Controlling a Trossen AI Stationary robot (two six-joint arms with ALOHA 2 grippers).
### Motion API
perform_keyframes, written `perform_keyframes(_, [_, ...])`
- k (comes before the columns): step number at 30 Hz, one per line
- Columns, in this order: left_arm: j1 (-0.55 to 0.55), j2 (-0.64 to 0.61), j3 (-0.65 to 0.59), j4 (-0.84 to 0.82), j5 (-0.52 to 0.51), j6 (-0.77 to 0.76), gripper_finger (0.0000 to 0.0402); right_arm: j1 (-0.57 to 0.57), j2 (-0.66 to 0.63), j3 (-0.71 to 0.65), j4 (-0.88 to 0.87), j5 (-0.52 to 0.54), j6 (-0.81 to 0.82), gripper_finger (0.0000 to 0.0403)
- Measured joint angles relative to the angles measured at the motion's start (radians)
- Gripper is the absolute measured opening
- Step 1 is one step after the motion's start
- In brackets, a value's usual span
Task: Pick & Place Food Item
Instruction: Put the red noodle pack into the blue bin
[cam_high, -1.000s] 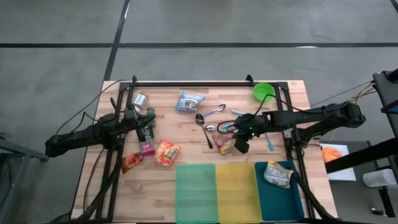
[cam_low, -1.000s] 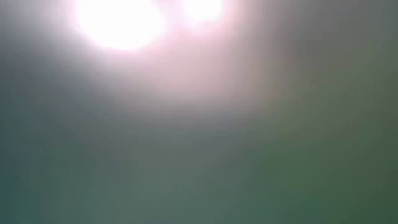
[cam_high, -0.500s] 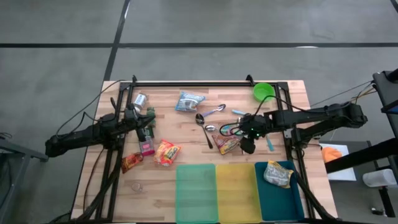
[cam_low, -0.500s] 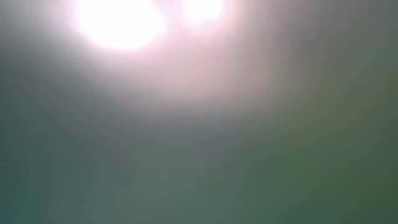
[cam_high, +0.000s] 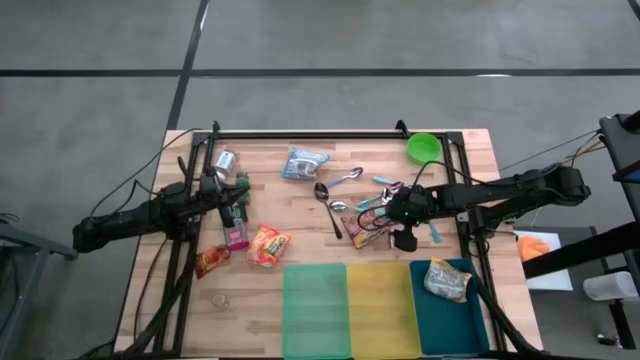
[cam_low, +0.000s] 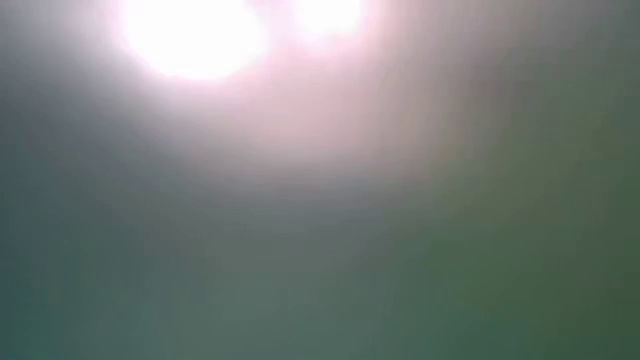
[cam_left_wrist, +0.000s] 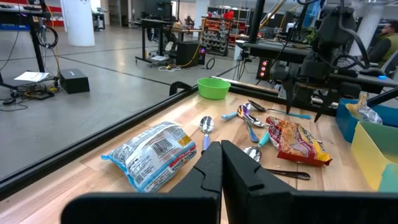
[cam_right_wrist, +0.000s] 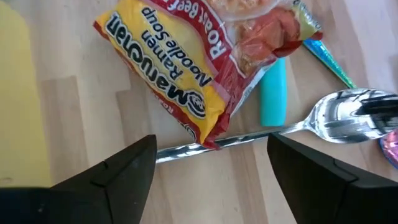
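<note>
The right hand (cam_high: 404, 238) hangs wide open and empty over the ramen packet (cam_right_wrist: 186, 68). It should straddle the packet's edge, clear of the spoon (cam_right_wrist: 348, 112), before closing.

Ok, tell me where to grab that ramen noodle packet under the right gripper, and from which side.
Come straight down from above. The ramen packet lies flat on the wood, one corner resting over a spoon handle. Probably best to pinch across its narrow width near the puffy middle, away from that spoon and the teal handle. The right gripper hangs open just above it; the left gripper waits shut.
</note>
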Motion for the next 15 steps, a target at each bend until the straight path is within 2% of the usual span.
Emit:
perform_keyframes(9, [0.0, 0.0, 0.0, 0.0, 0.0, 0.0, 0.0, 0.0, 0.0, -0.108, 0.205, 0.024, 0.0, 0.0304])
perform_keyframes(15, [0.0, 0.0, 0.0, 0.0, 0.0, 0.0, 0.0, 0.001, 0.0, -0.145, 0.28, 0.024, 0.0, 0.0304])
